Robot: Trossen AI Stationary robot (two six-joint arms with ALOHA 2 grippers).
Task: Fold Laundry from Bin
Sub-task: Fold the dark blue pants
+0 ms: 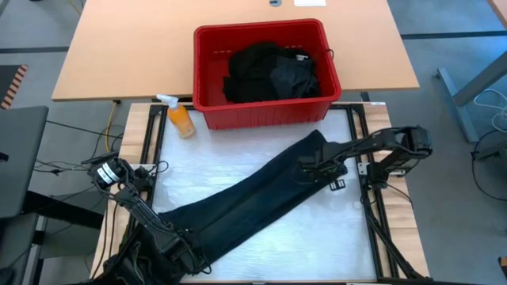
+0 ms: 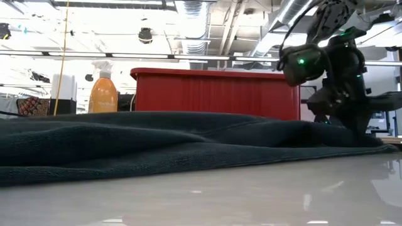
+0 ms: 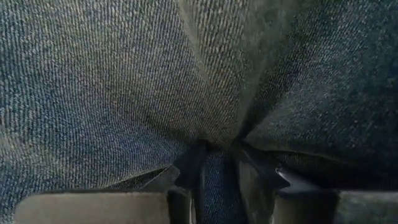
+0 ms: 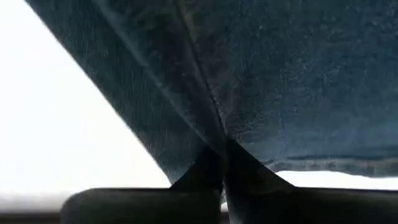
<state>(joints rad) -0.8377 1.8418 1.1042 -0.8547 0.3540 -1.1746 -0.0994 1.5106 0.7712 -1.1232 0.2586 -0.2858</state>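
Observation:
A long dark blue denim-like garment point(image 1: 253, 202) lies slantwise on the white table top, from the near left to the far right. My left gripper point(image 1: 186, 257) is shut on its near left end, and in the left wrist view cloth fills the picture point(image 3: 124, 93). My right gripper point(image 1: 305, 168) is shut on its far right end point(image 2: 326, 135). The red bin point(image 1: 261, 28) stands behind the table top and holds dark laundry point(image 1: 269, 75) in a heap. My left gripper pinches a bunch of the garment's cloth point(image 3: 217, 186) between its two fingers, pointing steeply down. The cloth puckers in folds toward the fingers. This end lies on the table. My right gripper pinches the garment close to its edge point(image 4: 214, 134), the fingertips point(image 4: 199, 168) closed together and pointing steeply down. A crease runs up the cloth from the pinch. The cloth around it rests on the table.
An orange spray bottle point(image 1: 181, 119) stands by the bin's near left corner. Black rails point(image 1: 366, 158) frame the table top on both sides. Bare white surface point(image 1: 317, 237) lies to the near right of the garment and more point(image 1: 206, 166) to its far left.

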